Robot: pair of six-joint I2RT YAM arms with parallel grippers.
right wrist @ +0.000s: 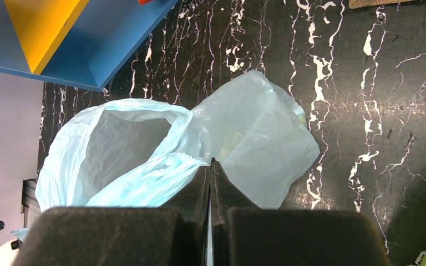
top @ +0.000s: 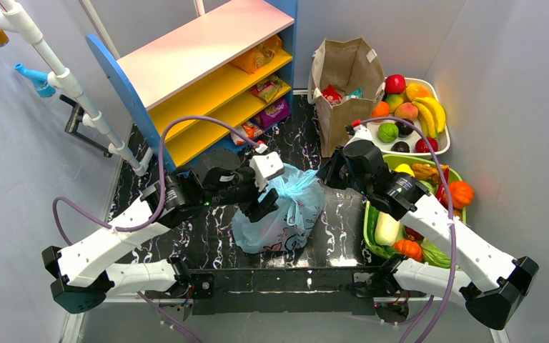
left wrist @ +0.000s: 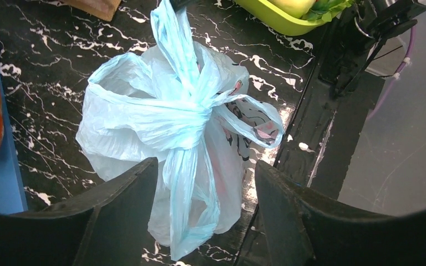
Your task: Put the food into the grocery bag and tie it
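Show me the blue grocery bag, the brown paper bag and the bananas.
blue grocery bag [left wrist: 197, 119]: left wrist view, its knot.
brown paper bag [top: 336, 114]: top view, front wall.
bananas [top: 430, 114]: top view, middle of bunch.

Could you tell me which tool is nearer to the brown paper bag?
Right. The right tool, shut on the grocery bag, sits just in front of the brown paper bag; the left tool stands open over the grocery bag.

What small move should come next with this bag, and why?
Probably open the right gripper and let its handle go. The blue bag shows a cinched knot. The left gripper stands open over it, holding nothing, and only the right is shut on plastic. If the knot then looks loose, retighten it.
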